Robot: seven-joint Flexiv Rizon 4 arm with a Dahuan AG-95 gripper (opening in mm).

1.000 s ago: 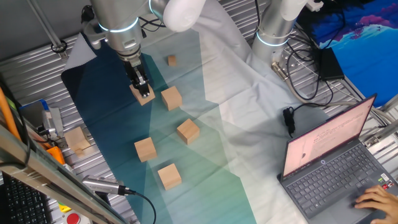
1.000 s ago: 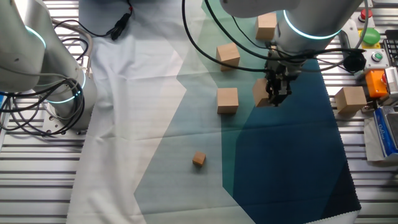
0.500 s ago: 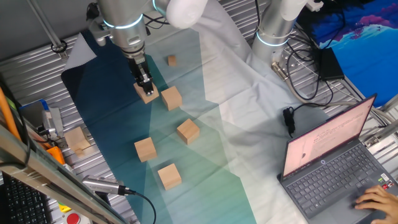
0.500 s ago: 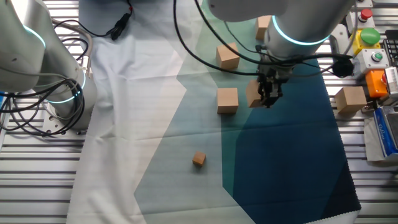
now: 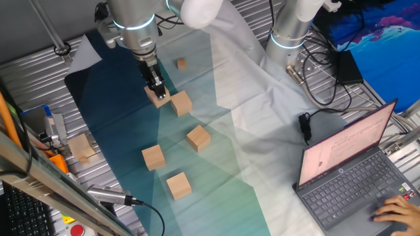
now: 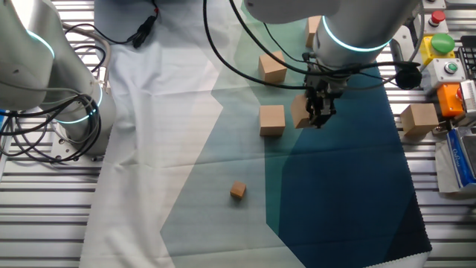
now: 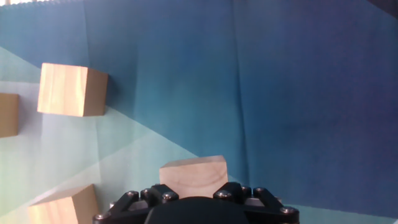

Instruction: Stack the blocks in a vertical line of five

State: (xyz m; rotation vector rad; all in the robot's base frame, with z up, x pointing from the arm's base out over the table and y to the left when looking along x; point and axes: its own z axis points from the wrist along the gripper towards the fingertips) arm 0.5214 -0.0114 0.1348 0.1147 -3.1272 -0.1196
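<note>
**Claw grips one block above the cloth, beside a second**

The claw [image 5: 156, 92] is closed on a block [image 5: 158, 99], its dark fingers [image 6: 318, 112] clamped on opposite faces. The block sits between the fingertips and pokes out below them. In the hand view it [image 7: 193, 177] shows straight ahead of the claw body, over the edge between the dark blue and pale teal parts of the cloth [image 7: 298, 93]. It hangs clear of the surface.

In one fixed view a second block [image 5: 180, 103] lies just beside the held one, at about 4 o'clock from it; a gap is not clear there. In the other fixed view this neighbour [image 6: 272, 120] lies at 9 o'clock from the claw [image 6: 317, 117], with a narrow strip of cloth between the two.

Three more blocks rest on the cloth further off: one [image 5: 198, 137] at 5 o'clock from the claw, one [image 5: 153, 157] at 6 o'clock, and the last [image 5: 178, 185] beyond them, also near 6 o'clock. All four loose blocks lie apart, none stacked.

A much smaller cube [image 5: 181, 63] lies at 1 o'clock from the claw. A paler block [image 5: 81, 147] sits off the cloth on the ribbed metal surface [image 5: 39, 78].
</note>
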